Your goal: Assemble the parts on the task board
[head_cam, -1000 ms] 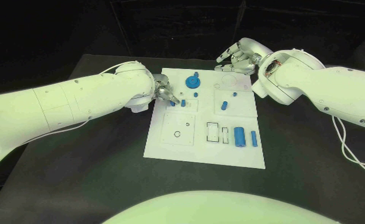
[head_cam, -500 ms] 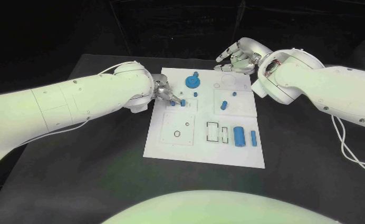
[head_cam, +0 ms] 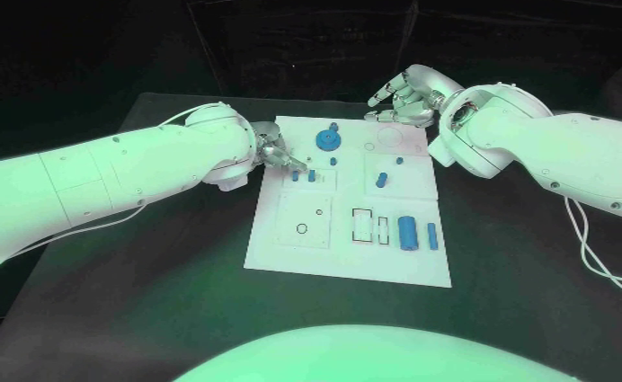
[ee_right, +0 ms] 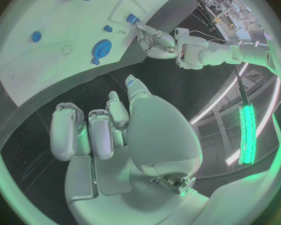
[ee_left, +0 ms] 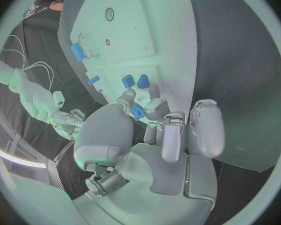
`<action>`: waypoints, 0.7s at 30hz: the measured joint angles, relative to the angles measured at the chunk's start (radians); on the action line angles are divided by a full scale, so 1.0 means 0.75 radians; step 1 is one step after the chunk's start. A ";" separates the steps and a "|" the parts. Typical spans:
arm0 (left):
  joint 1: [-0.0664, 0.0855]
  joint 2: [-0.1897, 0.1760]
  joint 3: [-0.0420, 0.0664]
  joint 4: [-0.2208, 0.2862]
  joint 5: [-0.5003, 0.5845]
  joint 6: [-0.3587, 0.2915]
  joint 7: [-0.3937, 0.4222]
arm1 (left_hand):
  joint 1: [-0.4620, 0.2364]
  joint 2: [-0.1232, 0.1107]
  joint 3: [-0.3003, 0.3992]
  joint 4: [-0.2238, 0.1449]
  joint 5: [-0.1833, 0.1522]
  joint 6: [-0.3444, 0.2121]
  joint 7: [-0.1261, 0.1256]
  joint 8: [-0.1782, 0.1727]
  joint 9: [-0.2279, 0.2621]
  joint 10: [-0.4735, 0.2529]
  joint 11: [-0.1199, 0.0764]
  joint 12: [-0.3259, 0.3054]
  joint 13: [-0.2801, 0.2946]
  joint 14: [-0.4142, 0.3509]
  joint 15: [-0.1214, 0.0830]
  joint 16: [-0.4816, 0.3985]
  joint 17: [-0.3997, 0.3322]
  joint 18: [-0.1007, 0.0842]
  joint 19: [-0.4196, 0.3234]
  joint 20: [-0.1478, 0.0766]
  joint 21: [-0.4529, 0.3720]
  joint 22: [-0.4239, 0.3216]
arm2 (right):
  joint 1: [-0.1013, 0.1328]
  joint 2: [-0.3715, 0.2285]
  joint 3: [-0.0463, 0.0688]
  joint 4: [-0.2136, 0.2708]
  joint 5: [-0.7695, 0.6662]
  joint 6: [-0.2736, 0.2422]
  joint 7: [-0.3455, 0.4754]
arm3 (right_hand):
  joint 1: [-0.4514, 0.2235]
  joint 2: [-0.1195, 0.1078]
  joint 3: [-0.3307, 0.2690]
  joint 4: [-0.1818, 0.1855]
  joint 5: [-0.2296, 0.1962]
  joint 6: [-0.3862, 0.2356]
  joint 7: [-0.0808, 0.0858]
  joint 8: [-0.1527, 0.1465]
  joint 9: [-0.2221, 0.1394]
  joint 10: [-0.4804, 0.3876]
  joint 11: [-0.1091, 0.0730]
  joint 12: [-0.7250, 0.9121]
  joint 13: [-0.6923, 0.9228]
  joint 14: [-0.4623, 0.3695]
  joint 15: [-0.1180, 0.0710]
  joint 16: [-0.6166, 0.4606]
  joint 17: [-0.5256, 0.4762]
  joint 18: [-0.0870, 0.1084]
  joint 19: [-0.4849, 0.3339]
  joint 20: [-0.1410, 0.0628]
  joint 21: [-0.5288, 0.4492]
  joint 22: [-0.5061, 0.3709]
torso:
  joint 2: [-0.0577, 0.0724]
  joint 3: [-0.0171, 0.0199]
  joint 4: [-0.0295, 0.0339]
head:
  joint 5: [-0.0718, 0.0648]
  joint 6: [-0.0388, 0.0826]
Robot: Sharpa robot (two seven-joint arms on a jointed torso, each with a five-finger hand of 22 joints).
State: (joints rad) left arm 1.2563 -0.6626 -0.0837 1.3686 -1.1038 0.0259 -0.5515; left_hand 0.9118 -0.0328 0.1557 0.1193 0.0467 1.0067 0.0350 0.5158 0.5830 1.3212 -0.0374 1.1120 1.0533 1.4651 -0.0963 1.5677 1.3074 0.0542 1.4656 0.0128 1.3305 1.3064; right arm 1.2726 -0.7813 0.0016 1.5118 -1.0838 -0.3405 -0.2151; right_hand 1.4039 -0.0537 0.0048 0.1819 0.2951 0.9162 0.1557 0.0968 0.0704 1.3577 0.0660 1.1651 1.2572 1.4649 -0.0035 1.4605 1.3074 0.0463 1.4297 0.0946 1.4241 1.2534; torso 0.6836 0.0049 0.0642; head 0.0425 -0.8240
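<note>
The white task board (head_cam: pixel 288 236) lies mid-table. On it are a blue gear (head_cam: pixel 329 139), two short pegs (head_cam: pixel 304 176) standing side by side, a smaller peg (head_cam: pixel 333 162), a tilted blue piece (head_cam: pixel 383 179), a thick cylinder (head_cam: pixel 407 231) and a thin bar (head_cam: pixel 431 236). My left hand (head_cam: pixel 275 153) hovers at the board's left edge, just above the two pegs (ee_left: pixel 135 81). Its fingers are curled, and no blue part is seen between thumb and finger. My right hand (head_cam: pixel 404 99) hangs beyond the board's far edge, holding nothing, its fingers loosely apart (ee_right: pixel 93 130).
Outlined slots (head_cam: pixel 369 226) and a round hole (head_cam: pixel 302 228) mark the board's near half. A faint ring (head_cam: pixel 389 138) lies by the gear. Black table (head_cam: pixel 155 292) surrounds the board. My big right forearm (head_cam: pixel 519 144) overhangs the board's right side.
My left hand has drawn back slightly from the two pegs, up and toward the board's left edge. The right hand and the parts on the board have not moved.
</note>
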 measured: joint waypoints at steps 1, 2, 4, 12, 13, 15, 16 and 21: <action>0.001 -0.004 0.003 0.000 0.006 -0.012 0.006 | 0.014 0.008 -0.013 0.002 0.000 -0.023 0.007 -0.007 -0.006 -0.039 0.008 -0.050 -0.051 0.000 0.000 0.000 0.000 0.011 -0.004 0.003 -0.049 -0.019 | 0.000 0.000 0.000 0.000 0.000 0.000 0.000 | 0.000 0.000 0.000 0.000 0.000 0.000 0.000 0.000 0.000 0.000 0.000 0.000 0.000 0.000 0.000 0.000 0.000 0.000 0.000 0.000 0.000 0.000 | 0.000 0.0001 0.0000 | -0.002 0.000; 0.003 -0.007 0.005 -0.002 0.015 -0.028 0.016 | 0.029 0.013 -0.023 0.004 0.000 -0.044 0.015 -0.012 -0.012 -0.076 0.016 -0.099 -0.103 0.002 0.005 0.000 0.000 0.021 -0.017 0.006 -0.090 -0.046 | 0.000 0.000 0.000 0.000 0.000 0.000 0.000 | 0.000 0.000 0.000 0.000 0.000 0.000 0.000 0.000 0.000 0.000 0.000 0.000 0.000 0.000 0.000 -0.001 0.000 0.000 0.000 0.000 0.000 0.000 | 0.000 0.0003 0.0000 | -0.003 0.001; 0.006 -0.012 0.010 -0.007 0.046 -0.072 0.047 | 0.054 0.032 -0.046 0.010 0.000 -0.092 0.038 -0.026 -0.025 -0.195 0.038 -0.245 -0.251 0.001 0.030 -0.043 0.000 0.049 -0.075 0.021 -0.223 -0.159 | 0.000 0.000 0.000 -0.001 0.000 0.000 0.000 | 0.000 0.000 0.000 0.000 0.000 0.000 0.000 0.000 0.000 0.000 0.000 0.000 0.000 0.000 0.000 -0.005 0.000 0.000 0.000 0.000 0.000 0.000 | 0.000 0.0008 0.0008 | -0.005 0.002; 0.012 -0.014 0.013 -0.034 0.190 -0.248 0.247 | 0.262 0.062 -0.108 -0.031 0.005 -0.271 0.137 -0.101 -0.114 -0.523 0.141 -0.505 -0.476 -0.267 0.124 -0.659 -0.352 0.144 -0.421 0.107 -0.938 -0.735 | 0.000 -0.001 0.000 -0.002 0.000 0.000 0.000 | 0.000 0.000 0.000 0.000 0.000 0.000 0.000 0.000 0.000 0.000 0.000 0.000 0.000 0.000 0.000 -0.005 0.000 0.000 0.000 0.000 0.000 0.000 | 0.000 0.0008 0.0010 | -0.009 0.008; 0.012 -0.010 0.013 -0.039 0.202 -0.261 0.278 | 0.317 0.068 -0.097 -0.058 0.005 -0.281 0.147 -0.115 -0.132 -0.556 0.148 -0.535 -0.503 -0.323 0.132 -0.749 -0.436 0.155 -0.437 0.117 -0.975 -0.761 | 0.000 -0.001 0.000 -0.002 0.000 0.001 0.000 | 0.000 0.000 0.000 0.000 0.000 0.000 0.000 0.000 0.000 0.000 0.000 0.000 0.000 0.000 0.000 -0.005 0.000 0.000 0.000 0.000 0.000 0.000 | 0.000 0.0008 0.0010 | -0.009 0.009; 0.013 0.003 0.012 -0.049 0.219 -0.286 0.352 | 0.415 0.074 -0.070 -0.106 0.005 -0.295 0.161 -0.145 -0.168 -0.603 0.161 -0.593 -0.556 -0.389 0.144 -0.864 -0.544 0.155 -0.452 0.132 -1.029 -0.802 | 0.000 0.000 0.000 -0.002 0.000 0.001 0.000 | 0.000 0.000 0.000 0.000 0.000 0.000 0.000 0.000 0.000 0.000 0.000 0.000 0.000 0.000 0.000 -0.005 0.000 0.000 0.000 0.000 0.000 0.000 | 0.000 0.0008 0.0010 | -0.010 0.011; 0.013 0.010 0.010 -0.054 0.222 -0.292 0.384 | 0.465 0.071 -0.054 -0.133 0.005 -0.299 0.165 -0.165 -0.193 -0.615 0.168 -0.630 -0.596 -0.413 0.150 -0.909 -0.590 0.155 -0.455 0.135 -1.056 -0.824 | 0.000 0.000 0.000 -0.003 0.000 0.001 0.000 | 0.000 0.000 0.000 0.000 0.000 0.000 0.000 0.000 0.000 0.000 0.000 0.000 -0.001 0.000 0.000 -0.005 0.000 0.000 0.000 0.000 0.000 0.000 | 0.000 0.0008 0.0009 | -0.011 0.013; 0.013 0.053 -0.002 -0.078 0.183 -0.293 0.538 | 0.661 0.037 0.048 -0.260 0.010 -0.299 0.166 -0.252 -0.301 -0.651 0.190 -0.799 -0.779 -0.515 0.165 -0.994 -0.679 0.155 -0.492 0.148 -1.129 -0.877 | 0.000 0.004 0.000 -0.005 0.000 0.001 0.000 | 0.000 0.000 0.000 0.000 0.000 0.000 0.000 0.000 0.000 0.000 0.000 0.000 -0.001 0.000 0.000 -0.005 0.000 0.000 0.000 0.000 0.000 0.000 | 0.001 0.0001 0.0003 | -0.019 0.019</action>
State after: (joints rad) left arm 1.2662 -0.6227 -0.0852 1.3102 -0.9667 -0.1938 -0.1483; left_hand 1.4072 -0.0054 0.1915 -0.0755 0.0541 0.7826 0.1591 0.3268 0.3572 0.8326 0.1049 0.5130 0.4694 1.0788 0.0278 0.8221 0.7984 0.1702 1.0967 0.1239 0.4837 0.6487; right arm 1.2726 -0.7784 0.0015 1.5084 -1.0837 -0.3397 -0.2149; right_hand 1.4039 -0.0537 0.0048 0.1819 0.2949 0.9162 0.1557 0.0968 0.0704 1.3577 0.0660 1.1652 1.2566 1.4649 -0.0035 1.4569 1.3073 0.0462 1.4297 0.0946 1.4241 1.2535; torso 0.6844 0.0050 0.0644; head 0.0282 -0.8099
